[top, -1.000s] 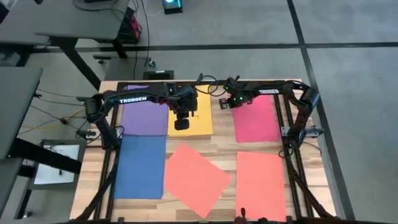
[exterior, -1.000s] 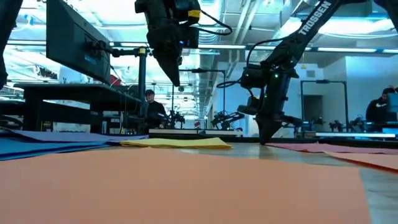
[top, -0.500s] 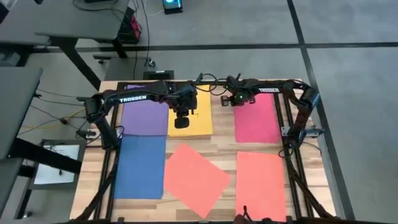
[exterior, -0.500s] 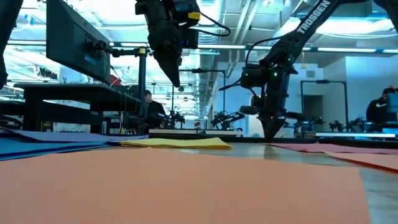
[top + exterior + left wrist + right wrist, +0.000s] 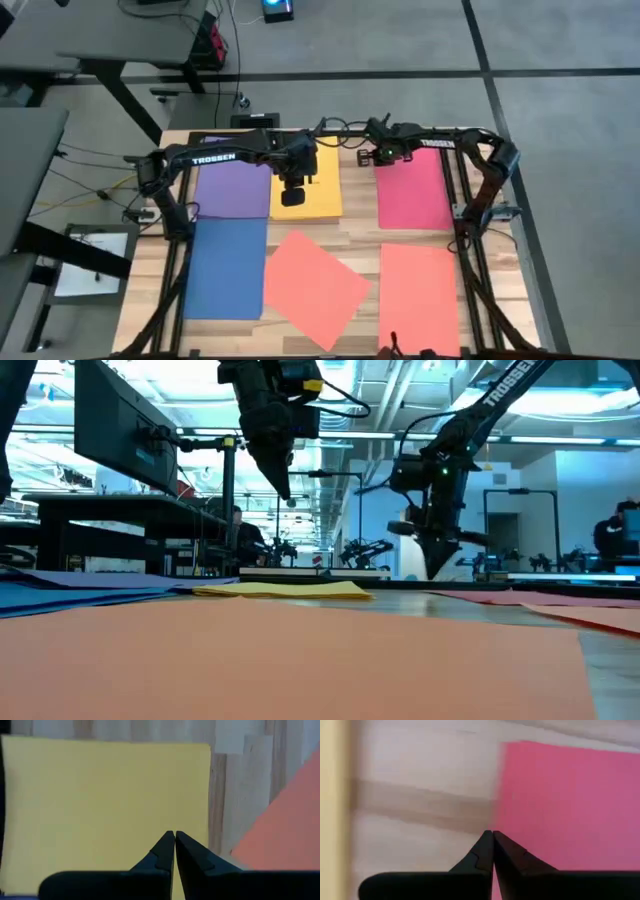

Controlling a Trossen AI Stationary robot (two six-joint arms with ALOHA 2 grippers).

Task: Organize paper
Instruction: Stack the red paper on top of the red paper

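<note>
Several sheets of paper lie flat on the wooden table: purple [image 5: 233,188], yellow [image 5: 318,198], red-pink [image 5: 415,192], blue [image 5: 226,268], a tilted orange-coral one [image 5: 315,288] and a second orange-coral one [image 5: 420,297]. My left gripper [image 5: 292,198] hangs shut, well above the yellow sheet [image 5: 100,795]. My right gripper [image 5: 381,156] is shut and points down at the red-pink sheet's far-left corner [image 5: 560,805]. In the low view its tip [image 5: 432,574] stands a little above the table.
The table's metal frame rails [image 5: 462,215] run along both sides. Bare wood [image 5: 358,190] shows between the yellow and red-pink sheets. A grey desk [image 5: 25,170] and cables stand off the table's left side.
My right gripper has moved a little toward the table's far edge and risen off the table surface, staying shut.
</note>
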